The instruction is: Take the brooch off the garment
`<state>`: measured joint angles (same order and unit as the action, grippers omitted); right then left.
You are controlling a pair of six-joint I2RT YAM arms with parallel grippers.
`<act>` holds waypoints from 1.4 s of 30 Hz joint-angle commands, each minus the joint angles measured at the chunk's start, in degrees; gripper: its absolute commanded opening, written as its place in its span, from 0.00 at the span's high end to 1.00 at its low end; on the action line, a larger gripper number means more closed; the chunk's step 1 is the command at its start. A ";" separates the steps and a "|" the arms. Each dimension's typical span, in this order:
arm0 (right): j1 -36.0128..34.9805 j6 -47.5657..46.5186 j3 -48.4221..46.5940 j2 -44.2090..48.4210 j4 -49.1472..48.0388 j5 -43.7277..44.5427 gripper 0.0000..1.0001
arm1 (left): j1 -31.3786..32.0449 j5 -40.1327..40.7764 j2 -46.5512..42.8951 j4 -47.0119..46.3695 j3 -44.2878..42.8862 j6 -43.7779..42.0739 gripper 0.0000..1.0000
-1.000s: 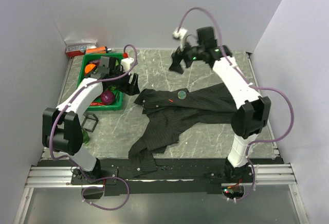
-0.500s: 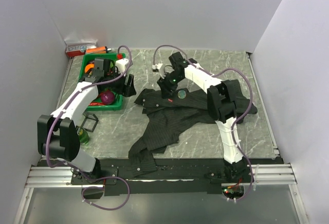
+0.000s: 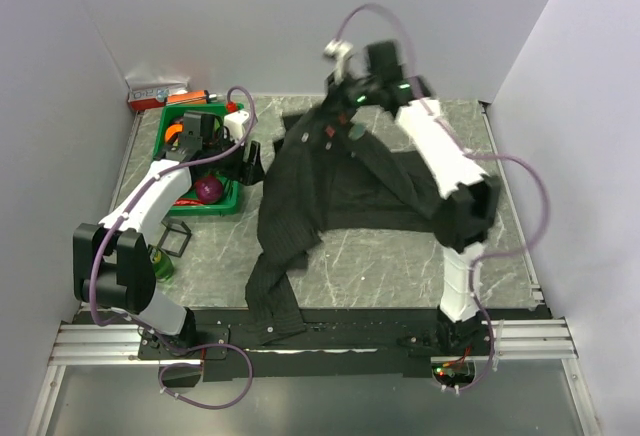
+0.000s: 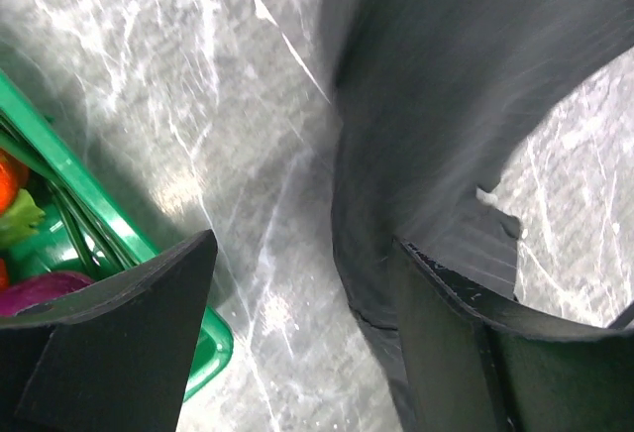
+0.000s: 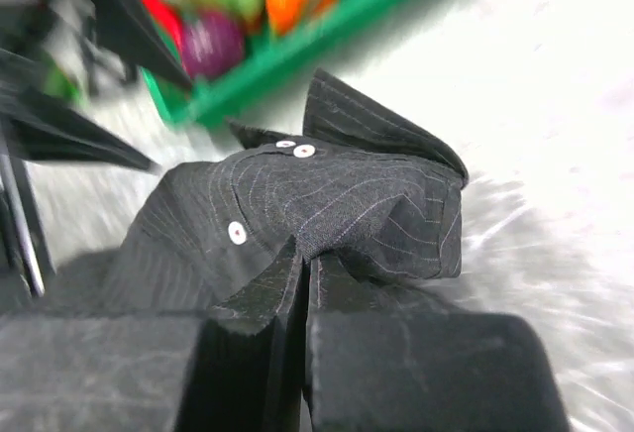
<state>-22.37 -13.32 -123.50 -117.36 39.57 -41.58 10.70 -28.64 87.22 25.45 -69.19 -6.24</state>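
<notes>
Right gripper (image 5: 303,271): fingers are pressing together on a fold of the garment (image 3: 330,186) and holding it up above the desk (image 3: 390,256), near the far edge.
Left gripper (image 4: 305,254): jaws are standing wide apart, gripping nothing, and hovering low between the green basket (image 3: 205,207) and the cloth's left edge.
Garment: dark and pinstriped. Its upper part is hanging from the right gripper. The rest is trailing over the middle of the desk, with one sleeve reaching the near edge.
Buttons (image 5: 304,151): small pale ones are showing on the bunched cloth in the right wrist view.
Brooch (image 3: 327,134): a small round teal-green disc is sitting on the raised cloth just below the right gripper. It is too small to make out any detail.
Basket: is sitting toward the far left corner and holding red, orange and purple items.
Box (image 3: 157,91): is lying at the far left corner behind the basket. It is carrying a red and white label whose print is too small to read.
</notes>
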 commanded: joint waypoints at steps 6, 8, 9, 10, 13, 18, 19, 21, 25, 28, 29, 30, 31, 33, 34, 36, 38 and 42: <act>10.67 -24.48 30.56 28.73 11.89 5.70 0.90 | -0.59 -1.15 0.05 -4.62 -2.01 1.32 0.25; 12.43 -32.43 41.34 31.30 15.43 8.78 0.68 | -0.68 -1.06 0.58 -5.15 -1.83 1.41 0.24; 13.05 -37.43 44.11 32.97 16.58 11.67 0.53 | -0.68 -1.24 0.84 -5.15 -1.74 1.49 0.24; 13.84 -38.87 46.05 33.33 18.59 11.79 0.50 | -0.68 -1.50 1.02 -5.06 -1.83 1.49 0.24; 16.39 -40.12 42.84 31.85 24.56 5.23 0.45 | -0.68 -1.68 1.64 -4.71 -2.27 1.41 0.24; 14.30 -29.23 24.56 21.07 20.74 -1.40 0.39 | -0.68 -1.50 2.34 -4.27 -2.35 1.06 0.24; 13.59 -28.17 22.45 18.94 19.50 -1.05 0.39 | -0.59 -1.50 2.60 -4.01 -2.35 1.05 0.24; 12.09 -25.27 17.08 12.46 15.46 1.93 0.38 | -0.68 -1.68 3.13 -2.70 -3.14 0.53 0.24; 9.02 -24.56 8.22 1.45 14.48 5.72 0.36 | -0.68 -1.51 3.31 -0.14 -4.29 -1.23 0.25; 8.40 -25.35 4.86 -5.93 15.97 8.97 0.36 | -0.68 -0.98 2.78 0.74 -4.29 -1.84 0.25; 8.22 -25.26 2.94 -7.43 16.41 9.32 0.36 | -0.68 -0.89 2.61 0.83 -4.20 -1.76 0.25; 8.31 -25.26 1.96 -9.97 17.37 9.50 0.36 | -0.68 -0.63 2.43 1.00 -4.20 -1.67 0.25; 8.40 -25.26 1.25 -11.04 17.90 9.24 0.36 | -0.68 -0.36 2.08 1.09 -4.11 -1.67 0.24; 8.13 -25.09 -0.42 -13.06 18.61 8.28 0.35 | -0.68 -0.19 1.64 1.18 -3.32 -1.67 0.24; 8.22 -25.00 -0.34 -13.59 19.05 8.01 0.35 | -0.68 -0.01 1.29 1.27 -2.97 -1.67 0.24; 7.87 -23.77 0.28 -14.56 18.70 8.27 0.34 | -0.68 0.08 1.11 1.18 -2.01 -1.76 0.24; 7.61 -22.63 0.20 -15.44 19.40 8.10 0.34 | -0.68 0.17 1.28 1.18 -1.30 -1.93 0.24; 6.90 -19.82 -4.10 -20.43 24.14 7.22 0.34 | -0.68 0.61 1.55 1.18 -1.21 -2.28 0.25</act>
<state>-14.61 -36.45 -121.75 -134.98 59.72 -32.82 10.20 -28.36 90.83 26.48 -70.52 -7.33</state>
